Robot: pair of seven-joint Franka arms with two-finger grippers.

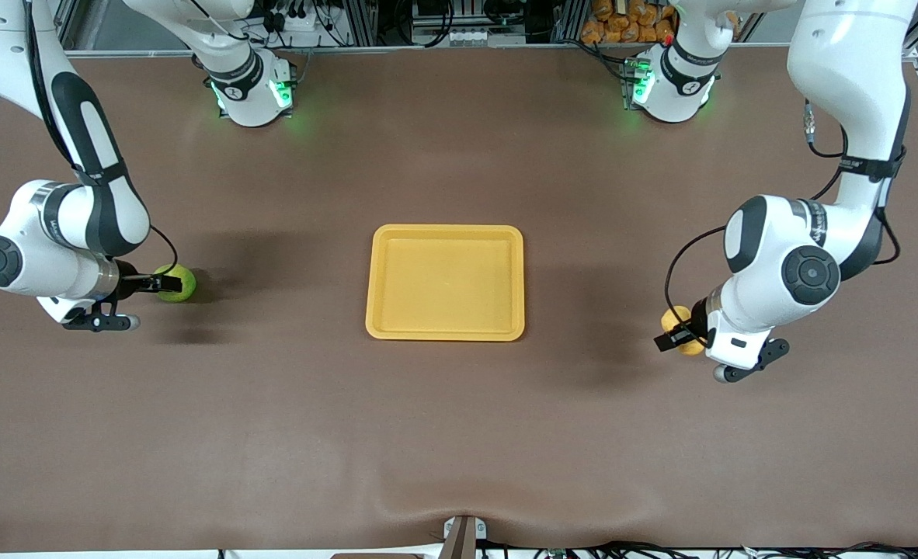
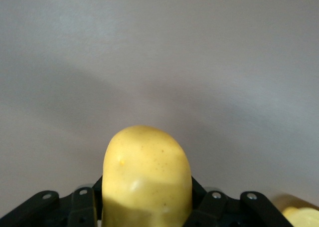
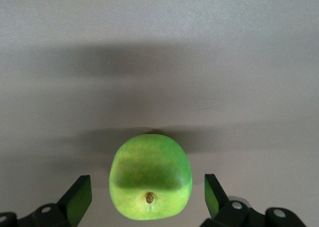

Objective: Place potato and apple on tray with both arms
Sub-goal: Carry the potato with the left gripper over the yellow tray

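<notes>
At mid-left of the front view, the right gripper [image 1: 165,284] straddles the apple [image 1: 177,283], fingers apart. At lower right, the left gripper [image 1: 677,335] clamps the potato [image 1: 677,319]. Centre-frame lies the tray [image 1: 445,282].

Open table between each fruit and the tray

The tray [image 1: 445,282] sits mid-table with bare brown table [image 1: 459,435] on all 4 sides. The right gripper [image 1: 165,284] straddles the apple [image 1: 178,284] at the right arm's end, fingers [image 3: 79,199] apart from its skin; the left gripper [image 1: 678,332] clamps the potato [image 1: 675,320] at the left arm's end. Nothing stands between either fruit and the tray.
</notes>
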